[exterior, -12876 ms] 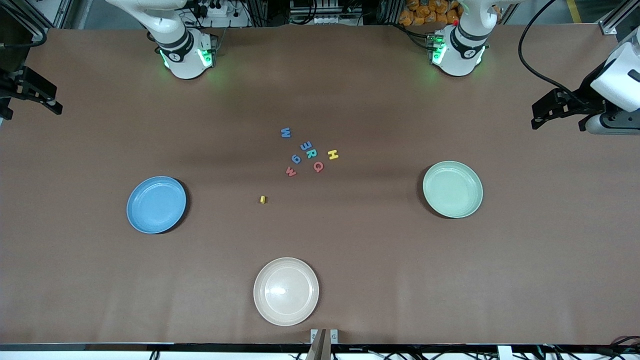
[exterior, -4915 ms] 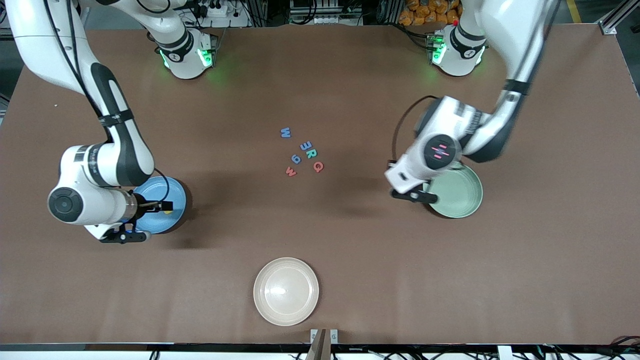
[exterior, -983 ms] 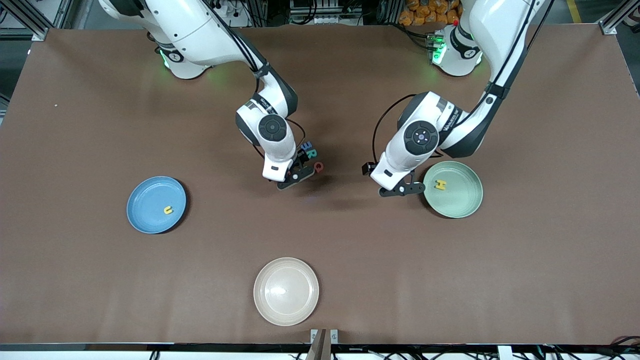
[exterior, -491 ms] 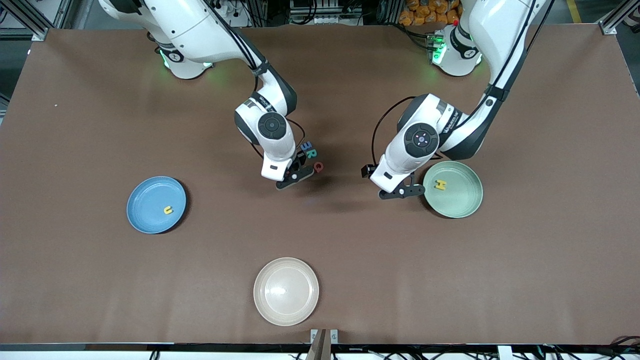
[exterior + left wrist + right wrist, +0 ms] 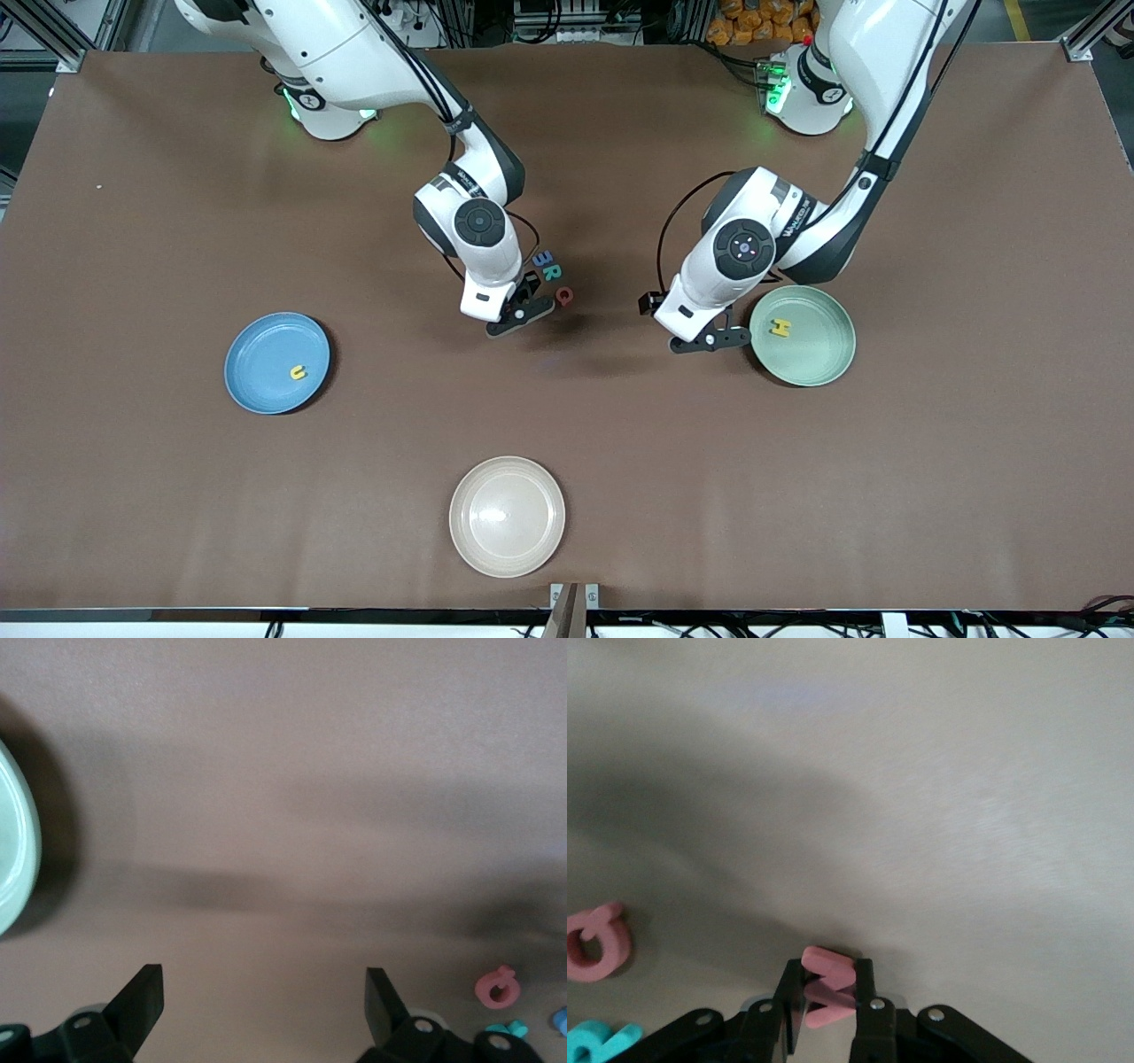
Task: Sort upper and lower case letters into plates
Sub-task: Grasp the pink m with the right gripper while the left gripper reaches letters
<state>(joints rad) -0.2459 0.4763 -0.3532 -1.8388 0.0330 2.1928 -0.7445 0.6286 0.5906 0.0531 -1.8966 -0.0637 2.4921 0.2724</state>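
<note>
- Since a second ago we see the right end effector (image 5: pixel 524 306) go from spread wide to pinched on the red w (image 5: pixel 827 985), low over the letter cluster at mid-desk; the left arm has barely shifted.
- From that view's left: the blue plate (image 5: pixel 257 390) lies toward the right arm's end of the desk, well apart from the held letter, with a small yellow letter (image 5: pixel 298 372) in it. We judge the w lowercase, so the carry runs that way over bare desk (image 5: pixel 390 425).
- The blue E (image 5: pixel 543 259), teal R (image 5: pixel 551 273) and red Q (image 5: pixel 563 295) sit just beside the grasp and could be nudged on lift.
- The cream plate (image 5: pixel 478 554) lies nearer the camera.
- The left end effector (image 5: pixel 702 335) waits released, empty, beside the mint plate (image 5: pixel 819 363) holding the yellow H (image 5: pixel 780 328).
</note>
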